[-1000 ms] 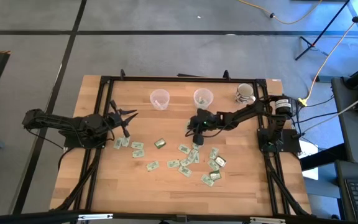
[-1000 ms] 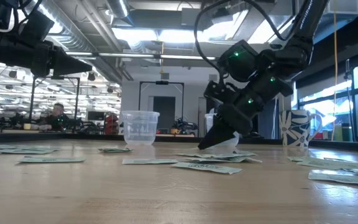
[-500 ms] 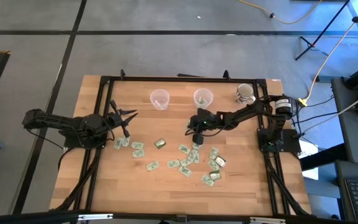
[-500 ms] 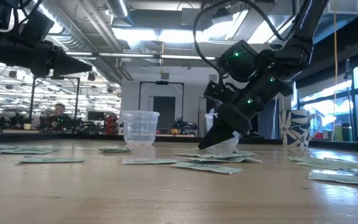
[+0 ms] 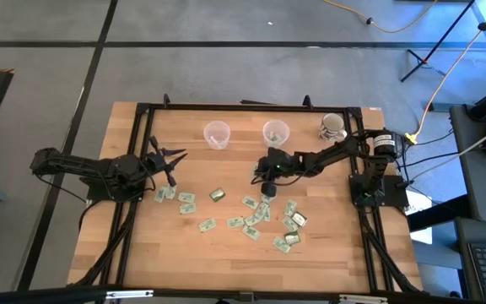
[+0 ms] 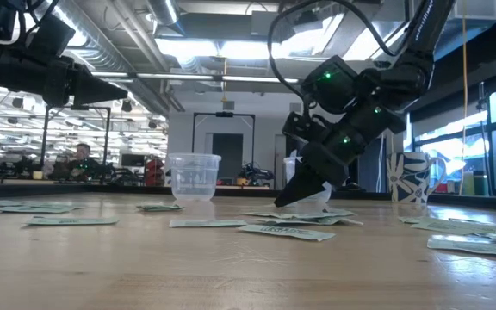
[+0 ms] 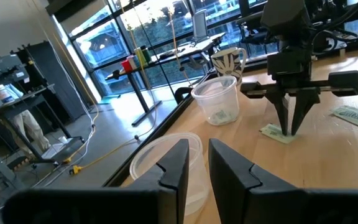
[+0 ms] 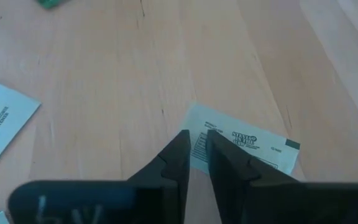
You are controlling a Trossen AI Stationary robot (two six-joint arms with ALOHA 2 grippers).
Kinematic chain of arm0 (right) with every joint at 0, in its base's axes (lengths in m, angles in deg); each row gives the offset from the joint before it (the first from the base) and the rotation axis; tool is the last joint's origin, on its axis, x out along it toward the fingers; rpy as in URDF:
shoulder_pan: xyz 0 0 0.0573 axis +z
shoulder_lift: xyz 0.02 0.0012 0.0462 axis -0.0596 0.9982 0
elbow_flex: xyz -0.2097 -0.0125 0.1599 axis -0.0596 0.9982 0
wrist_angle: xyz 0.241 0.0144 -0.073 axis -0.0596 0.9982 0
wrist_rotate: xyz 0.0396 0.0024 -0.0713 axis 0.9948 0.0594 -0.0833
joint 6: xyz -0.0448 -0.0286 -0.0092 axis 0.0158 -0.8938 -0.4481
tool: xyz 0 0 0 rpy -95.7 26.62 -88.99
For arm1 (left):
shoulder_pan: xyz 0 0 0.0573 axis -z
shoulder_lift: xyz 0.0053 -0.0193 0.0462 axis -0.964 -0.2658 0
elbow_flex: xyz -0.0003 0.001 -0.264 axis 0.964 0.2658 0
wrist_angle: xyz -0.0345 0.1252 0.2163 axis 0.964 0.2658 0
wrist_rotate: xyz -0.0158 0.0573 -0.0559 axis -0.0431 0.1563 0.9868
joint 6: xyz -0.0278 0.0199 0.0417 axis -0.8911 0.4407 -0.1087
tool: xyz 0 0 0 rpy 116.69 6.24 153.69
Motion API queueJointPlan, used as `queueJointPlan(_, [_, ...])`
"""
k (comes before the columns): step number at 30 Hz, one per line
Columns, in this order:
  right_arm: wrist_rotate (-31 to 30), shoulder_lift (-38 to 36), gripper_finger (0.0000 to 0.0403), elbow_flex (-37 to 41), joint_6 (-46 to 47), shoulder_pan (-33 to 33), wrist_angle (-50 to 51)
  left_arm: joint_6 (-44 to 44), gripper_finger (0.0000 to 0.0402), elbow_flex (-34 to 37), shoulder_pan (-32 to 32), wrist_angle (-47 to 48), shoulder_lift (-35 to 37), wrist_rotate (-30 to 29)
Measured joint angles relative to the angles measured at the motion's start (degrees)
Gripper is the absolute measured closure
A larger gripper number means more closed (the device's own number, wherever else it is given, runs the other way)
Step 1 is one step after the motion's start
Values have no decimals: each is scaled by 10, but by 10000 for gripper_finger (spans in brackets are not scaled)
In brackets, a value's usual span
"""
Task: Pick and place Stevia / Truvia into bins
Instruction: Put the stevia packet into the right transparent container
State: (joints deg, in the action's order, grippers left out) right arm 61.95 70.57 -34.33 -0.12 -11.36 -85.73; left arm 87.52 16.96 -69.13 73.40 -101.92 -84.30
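Your right hand (image 8: pixel 194 140) points down at the middle of the surface (image 5: pixel 226 257), fingertips a narrow gap apart, touching the near edge of one sachet (image 8: pixel 244 146) that lies flat. It grips nothing. More sachets (image 5: pixel 251 221) lie scattered toward the front edge. Both cups (image 5: pixel 217 133) (image 5: pixel 275 132) stand near the back edge. Your left hand (image 5: pixel 172 157) hovers by the left edge, fingers narrowly apart, empty.

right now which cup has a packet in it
The right cup, nearer the mug, holds a packet; the left cup looks empty.
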Motion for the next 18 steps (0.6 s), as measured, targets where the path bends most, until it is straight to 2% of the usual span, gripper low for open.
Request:
queueJointPlan(9, [0,-1,342,-1,0,0,18,0,345,0,0,0,0,0])
queueJointPlan(18, [-1,-2,380,-1,-29,0,19,0,345,0,0,0,0,0])
